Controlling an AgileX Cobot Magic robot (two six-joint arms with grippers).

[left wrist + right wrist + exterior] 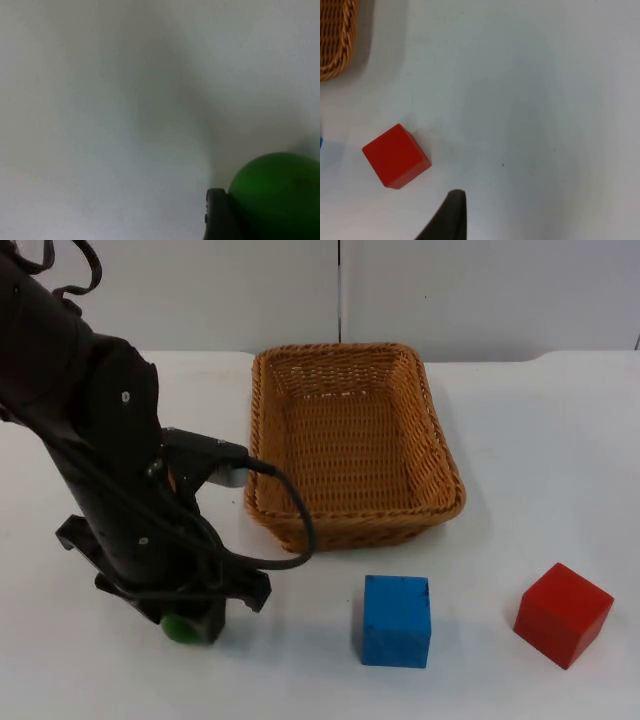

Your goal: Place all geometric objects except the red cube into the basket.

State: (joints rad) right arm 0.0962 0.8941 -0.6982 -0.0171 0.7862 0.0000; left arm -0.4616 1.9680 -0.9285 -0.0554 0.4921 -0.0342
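You are looking at the left gripper [190, 625] reaching down to the near left of the white table [560, 440], directly over a green ball [182, 628] that is peeking out beneath it. Whether its fingers are closing on the ball or standing apart cannot be told: the arm is hiding them from above, and the left wrist view is showing just one fingertip [217, 215] touching or nearly touching the ball [277, 195]. The basket [350, 445] is sitting empty at the table's centre, far of the ball and to its right; the blue cube [396, 620] is lying near of the basket, and the red cube [563, 613] is lying well to the right of it. You are facing these risks: a round ball is liable to roll out from between the fingers if they are closing off-centre, and a loose hold is likely to drop it short of the basket's near rim. The top view is giving you the whole layout; the left wrist view is giving you the finger-to-ball contact; the right wrist view is showing the red cube [396, 156] and a basket edge [337, 40], with the right gripper waiting above the table, its finger state not discernible.
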